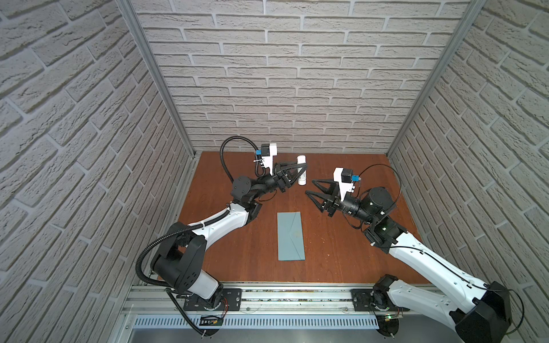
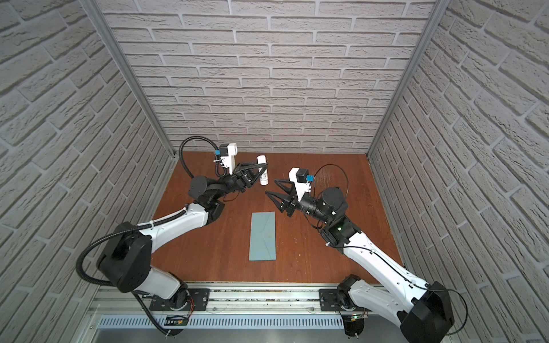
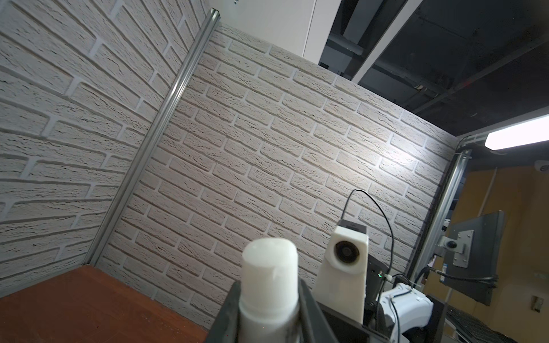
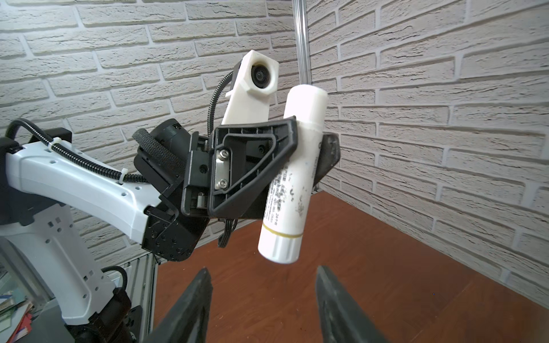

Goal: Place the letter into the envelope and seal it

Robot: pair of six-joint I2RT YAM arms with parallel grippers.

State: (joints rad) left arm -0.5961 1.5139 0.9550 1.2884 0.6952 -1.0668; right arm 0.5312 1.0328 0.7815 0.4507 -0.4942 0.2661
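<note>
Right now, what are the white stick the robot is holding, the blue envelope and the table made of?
The white stick looks like smooth plastic with a soft sheen, going by its printed writing and moulded cap. The envelope seems to be matte blue-grey paper, judging by its thin flat shape and folded seams. The table is reddish-brown wood or a wood-look board, with visible grain streaks.

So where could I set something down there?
Bare wood between the envelope and the right arm, and in the back right corner. Crowded mid-back, where the left hand holds a white stick near the right hand.
</note>
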